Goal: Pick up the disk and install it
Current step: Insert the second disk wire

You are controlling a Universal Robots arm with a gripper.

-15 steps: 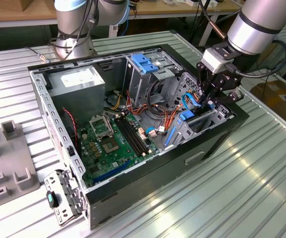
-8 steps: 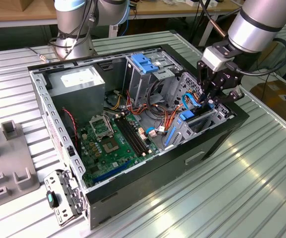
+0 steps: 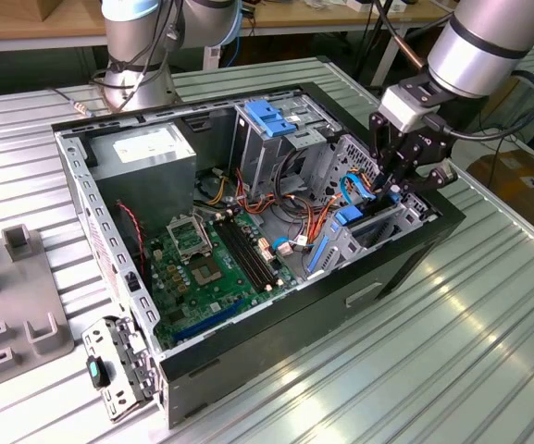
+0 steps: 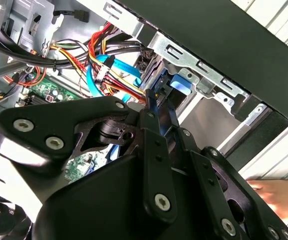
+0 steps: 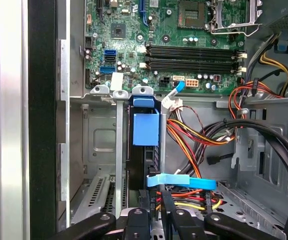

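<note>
The disk (image 5: 146, 127) stands on edge in the metal drive bay (image 5: 101, 135) at the front corner of the open computer case (image 3: 276, 314). Its blue plastic frame faces up and its dark edge runs down into the slot. In the exterior view the disk's blue frame (image 3: 348, 218) sits just below my gripper (image 3: 391, 185). My gripper (image 5: 158, 200) hangs right over the disk's near end, its thin black fingers (image 4: 153, 100) stopped a little way apart. The disk's blue end (image 4: 179, 84) lies just beyond the fingertips.
A flat blue data cable (image 5: 183, 181) and bundles of red, yellow and black wires (image 5: 193, 132) crowd the space beside the bay. The motherboard (image 3: 211, 268), grey power-supply box (image 3: 146, 153) and a cage with a blue latch (image 3: 271, 116) fill the case. A person's hand (image 4: 276, 195) rests outside it.
</note>
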